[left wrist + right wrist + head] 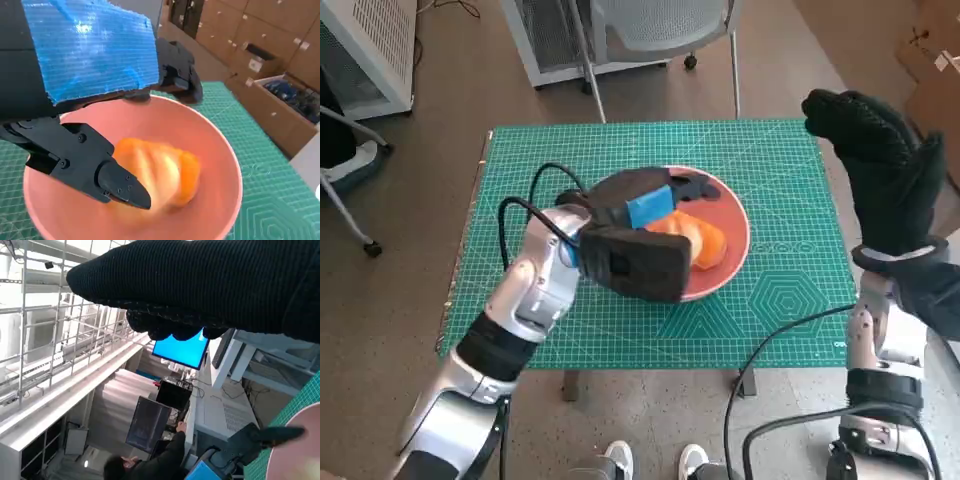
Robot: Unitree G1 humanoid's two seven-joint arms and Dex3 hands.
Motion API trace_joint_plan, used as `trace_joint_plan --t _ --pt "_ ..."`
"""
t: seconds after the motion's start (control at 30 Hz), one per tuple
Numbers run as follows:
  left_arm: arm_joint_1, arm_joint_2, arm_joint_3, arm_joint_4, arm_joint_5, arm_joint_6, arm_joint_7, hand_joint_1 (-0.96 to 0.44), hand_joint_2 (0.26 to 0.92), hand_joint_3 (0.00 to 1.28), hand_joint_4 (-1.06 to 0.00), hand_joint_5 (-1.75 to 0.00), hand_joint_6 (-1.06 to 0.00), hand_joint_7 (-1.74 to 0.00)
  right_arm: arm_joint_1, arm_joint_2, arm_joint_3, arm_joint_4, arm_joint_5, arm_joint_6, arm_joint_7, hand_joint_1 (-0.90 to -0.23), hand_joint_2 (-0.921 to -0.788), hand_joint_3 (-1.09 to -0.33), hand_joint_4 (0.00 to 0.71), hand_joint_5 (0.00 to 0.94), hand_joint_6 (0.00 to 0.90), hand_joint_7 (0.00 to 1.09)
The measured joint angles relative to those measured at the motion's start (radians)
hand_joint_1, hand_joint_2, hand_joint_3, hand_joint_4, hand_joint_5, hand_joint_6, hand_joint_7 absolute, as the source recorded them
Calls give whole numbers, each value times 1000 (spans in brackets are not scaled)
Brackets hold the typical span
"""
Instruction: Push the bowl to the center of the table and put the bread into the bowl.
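From the head camera you see the pink bowl [732, 262] sitting near the middle of the green cutting mat [775, 160] that covers the surface. The orange bread [702, 240] is dropping into the bowl. Your left hand [638, 228] hangs over the bowl's near-left part, hiding some of the rim, its blue tape facing up. Your right hand [880, 170] is raised above the mat's right edge, well apart from the bowl, fingers extended and holding nothing. A chair [655, 30] stands behind the surface, and a person's shoes [653, 462] show on the floor at the near side.

From the left wrist camera you look straight into the bowl [220, 150]. The bread [160, 172], blurred, is dropping into the bowl. The left hand's black fingers [95, 167] are spread over the bowl, one tip just beside the bread; they grip nothing.

From the right wrist camera the gloved right hand [210, 290] fills the top, empty. A person [150, 462] sits by a blue screen [182, 351], and the bowl's rim [300, 445] shows at one corner.
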Motion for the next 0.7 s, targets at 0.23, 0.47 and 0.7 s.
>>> trace_joint_plan --t 0.23,0.47,0.7 --pt "0 5 30 90 -6 -130 112 -902 915 264 1 1 -97 -117 2 -2 -3 -26 -2 12 -12 -640 -921 -740 286 3 414 7" --pt "3 8 108 140 -99 -240 156 -883 921 370 1 1 -105 -115 2 -3 -4 -34 -3 18 -24 -636 -921 -739 283 1 412 6" --pt "9 1 242 174 -327 -327 98 -830 921 375 1 1 -97 -106 -1 -10 -5 -36 -3 19 -30 -643 -921 -734 282 1 414 7"
